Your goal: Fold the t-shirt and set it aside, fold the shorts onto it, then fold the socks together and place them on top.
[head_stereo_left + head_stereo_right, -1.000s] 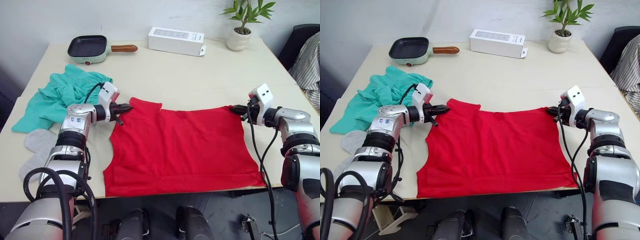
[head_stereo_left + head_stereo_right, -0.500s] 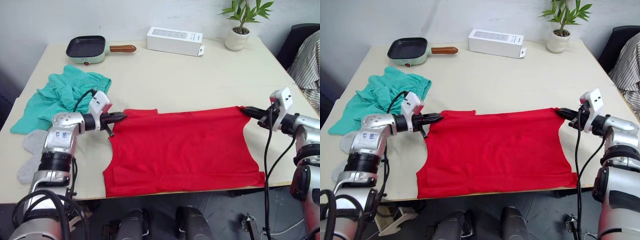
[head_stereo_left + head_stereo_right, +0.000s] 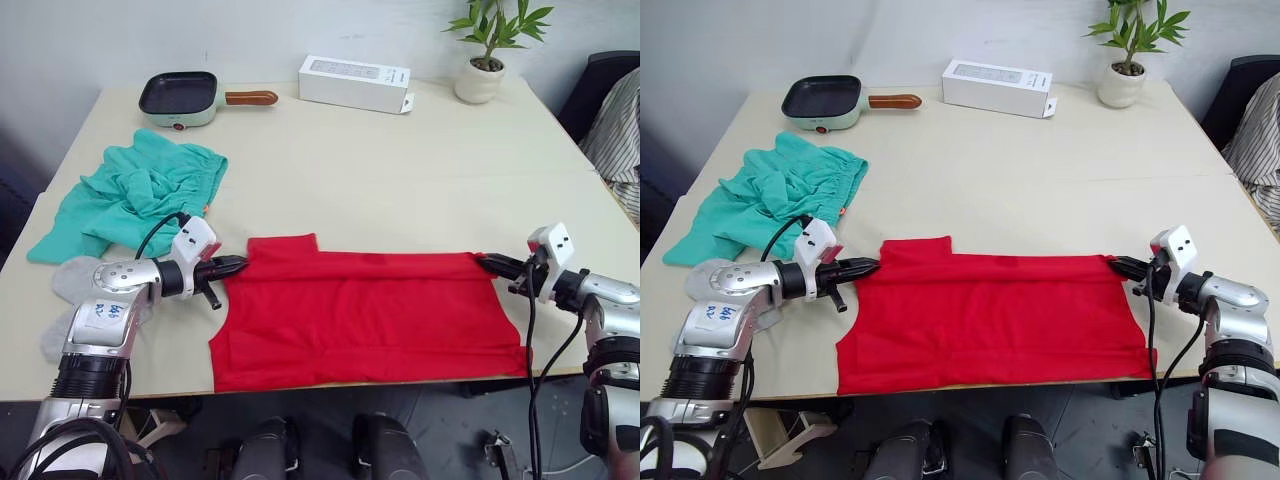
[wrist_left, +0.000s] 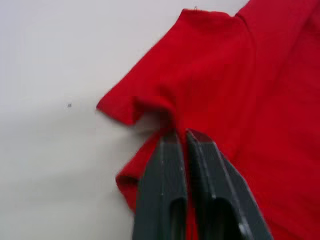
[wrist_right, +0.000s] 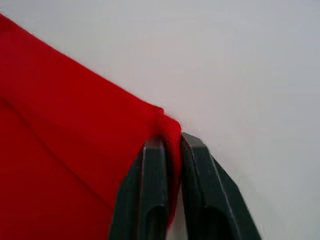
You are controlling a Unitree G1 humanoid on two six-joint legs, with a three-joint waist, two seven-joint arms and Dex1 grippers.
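The red t-shirt (image 3: pixel 365 315) lies folded over near the table's front edge, its doubled top edge running between my two grippers. My left gripper (image 3: pixel 238 265) is shut on the t-shirt's left end, pinching bunched cloth (image 4: pixel 165 117). At the right end, my right gripper (image 3: pixel 485 262) is shut on the shirt's corner (image 5: pixel 167 127). The teal shorts (image 3: pixel 125 195) lie crumpled at the left of the table. Light grey socks (image 3: pixel 70 290) rest by the left edge, partly hidden behind my left arm.
At the back of the table (image 3: pixel 400 160) stand a small green frying pan (image 3: pixel 180 97), a white box (image 3: pixel 353 81) and a potted plant (image 3: pixel 485 50). A dark chair with striped cloth (image 3: pixel 615 110) is off the right side.
Both grippers have pulled the shirt's far edge toward the front of the table, folding it over itself. The visible shirt area has become shorter front to back.
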